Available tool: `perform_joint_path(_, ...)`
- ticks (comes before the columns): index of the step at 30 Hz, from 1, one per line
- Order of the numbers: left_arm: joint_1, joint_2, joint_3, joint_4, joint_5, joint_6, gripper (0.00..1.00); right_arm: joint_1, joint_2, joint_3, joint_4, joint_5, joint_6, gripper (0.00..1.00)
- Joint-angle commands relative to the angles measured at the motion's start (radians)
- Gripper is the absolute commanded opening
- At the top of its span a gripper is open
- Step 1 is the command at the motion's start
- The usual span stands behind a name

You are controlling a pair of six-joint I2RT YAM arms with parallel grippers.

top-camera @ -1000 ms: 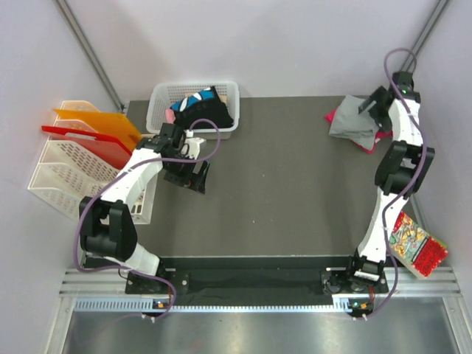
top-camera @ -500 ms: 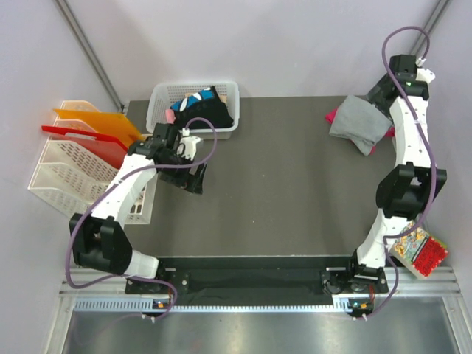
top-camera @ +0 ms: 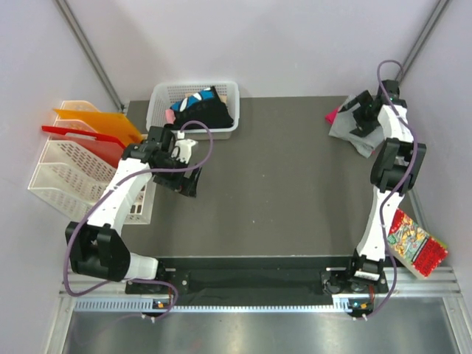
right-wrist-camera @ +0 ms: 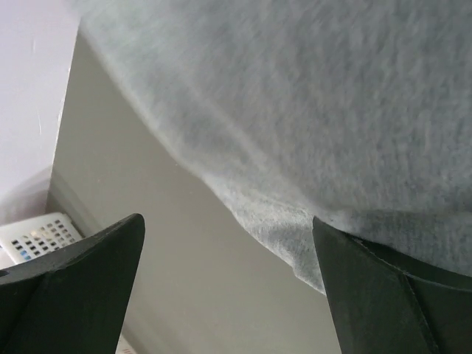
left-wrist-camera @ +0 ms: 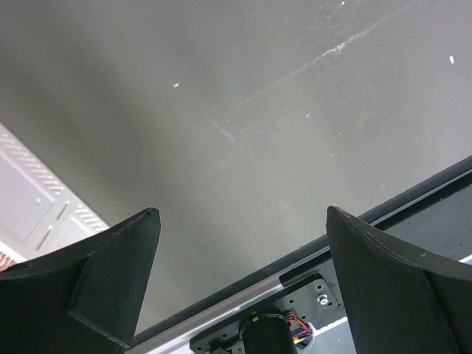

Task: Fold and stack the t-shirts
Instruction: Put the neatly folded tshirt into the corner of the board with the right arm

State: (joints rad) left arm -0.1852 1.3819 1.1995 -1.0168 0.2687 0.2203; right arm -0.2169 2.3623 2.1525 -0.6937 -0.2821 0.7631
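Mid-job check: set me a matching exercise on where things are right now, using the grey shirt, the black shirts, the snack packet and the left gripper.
Things:
1. grey t-shirt
2. black t-shirts
3. snack packet
4. left gripper

Places or states:
A. in the white basket
B. open, above bare table
C. near right, at the table's edge
D. far right corner, on the pink t-shirt

Pairs: 1-D, 2-A, 3-C, 4-B

Grey t-shirt (top-camera: 345,127) lies over pink t-shirt (top-camera: 332,116); black t-shirts (top-camera: 210,112) heaped in basket (top-camera: 159,103).
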Motion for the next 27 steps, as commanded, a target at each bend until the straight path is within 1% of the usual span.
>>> perform_joint_path(1,0.013,-0.055,-0.006,-0.031,-0.031,0.031,0.99,-0.068,-0.017,-0.022,0.082,-0.042,0.054,0.97)
perform_joint_path(4,0.015,-0.055,0.0,-0.037,-0.034,0.037,0.99,-0.093,0.041,-0.034,0.091,-0.104,0.053,0.98)
perform_joint_path(5,0.015,-0.05,0.002,-0.039,-0.034,0.037,0.99,-0.099,0.063,-0.005,0.079,-0.17,0.054,0.98)
perform_joint_path(6,0.015,-0.049,0.008,-0.04,-0.031,0.036,0.99,-0.102,0.113,0.022,0.057,-0.201,0.054,0.98)
perform_joint_path(8,0.016,-0.035,0.017,-0.045,-0.019,0.03,0.99,-0.098,0.14,0.081,0.023,-0.285,0.041,0.98)
perform_joint_path(9,0.016,-0.031,0.026,-0.046,-0.016,0.027,0.99,-0.096,0.132,0.084,0.028,-0.308,0.036,0.98)
perform_joint_path(12,0.015,-0.017,0.046,-0.052,-0.002,0.025,0.99,-0.095,0.085,0.057,0.127,-0.414,0.045,1.0)
perform_joint_path(13,0.016,-0.012,0.051,-0.054,0.0,0.024,0.99,-0.096,0.078,0.05,0.193,-0.452,0.079,1.0)
perform_joint_path(14,0.015,-0.007,0.055,-0.057,0.0,0.024,0.99,-0.096,0.075,0.052,0.221,-0.523,0.097,1.0)
perform_joint_path(16,0.015,-0.004,0.061,-0.057,-0.002,0.027,0.99,-0.096,0.057,0.047,0.31,-0.571,0.151,1.0)
perform_joint_path(18,0.015,0.0,0.067,-0.063,-0.002,0.025,0.99,-0.098,0.037,0.034,0.364,-0.609,0.183,1.0)
perform_joint_path(21,0.015,0.002,0.072,-0.071,-0.005,0.027,0.99,-0.102,0.012,-0.034,0.593,-0.666,0.3,1.0)
perform_joint_path(23,0.015,-0.003,0.075,-0.08,-0.016,0.028,0.99,-0.105,0.006,-0.063,0.644,-0.666,0.35,1.0)
perform_joint_path(27,0.015,-0.014,0.075,-0.097,-0.04,0.028,0.99,-0.117,0.055,-0.046,0.643,-0.657,0.354,1.0)
